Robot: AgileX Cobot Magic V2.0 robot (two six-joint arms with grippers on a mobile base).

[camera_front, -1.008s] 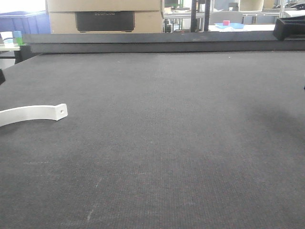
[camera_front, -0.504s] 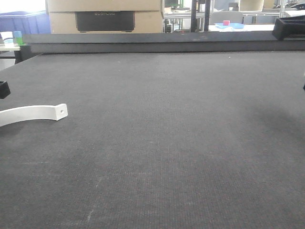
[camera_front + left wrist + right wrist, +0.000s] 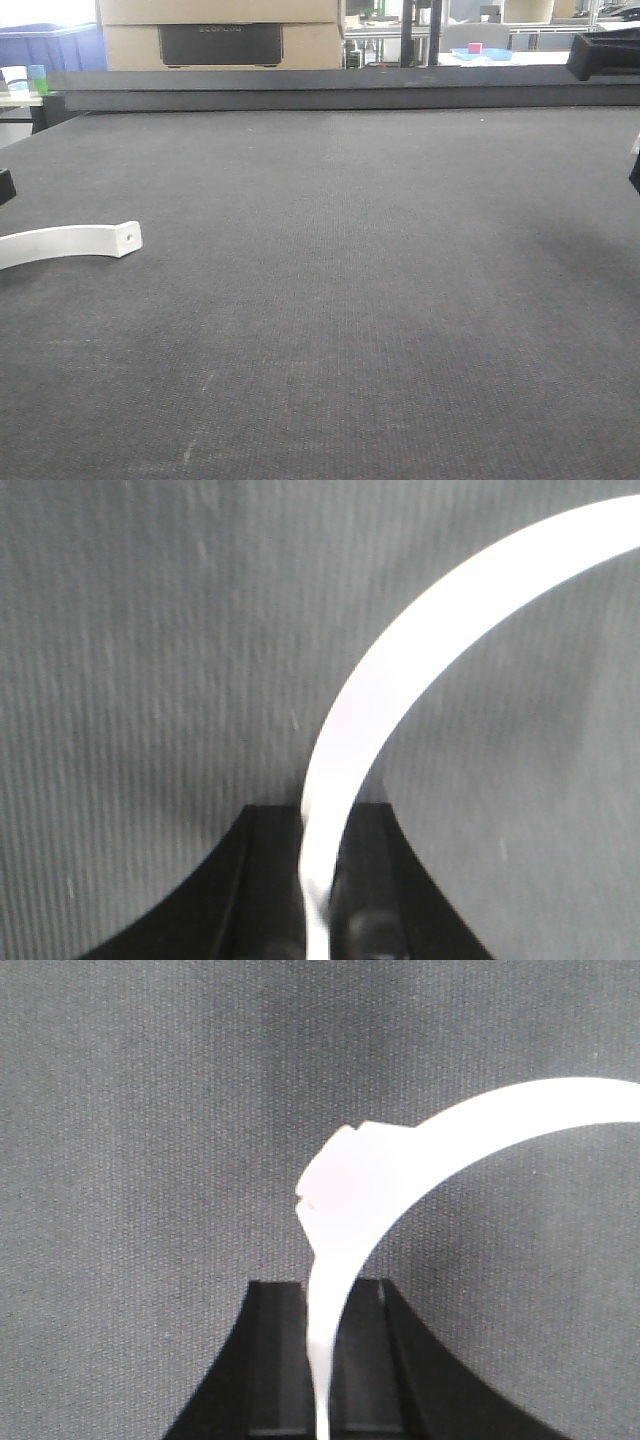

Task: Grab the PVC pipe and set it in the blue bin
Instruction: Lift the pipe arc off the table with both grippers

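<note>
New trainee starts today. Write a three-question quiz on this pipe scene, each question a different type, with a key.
1. True or false: in the front view, the PVC pipe stands upright on one end.
2. The pipe rests: A) in a bin, B) on the dark mat, C) on a cardboard box.
3. Fill in: its squared end has ___ small round hole.
Key: 1 false; 2 B; 3 one.

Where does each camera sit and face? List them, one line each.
Front: low at the near edge, facing across the mat toward the PVC pipe; arm parts clip both sides.
Left wrist: behind the left gripper, facing down at mat.
Right wrist: same, behind the right gripper.
Shared: both wrist views show a white arc.
</note>
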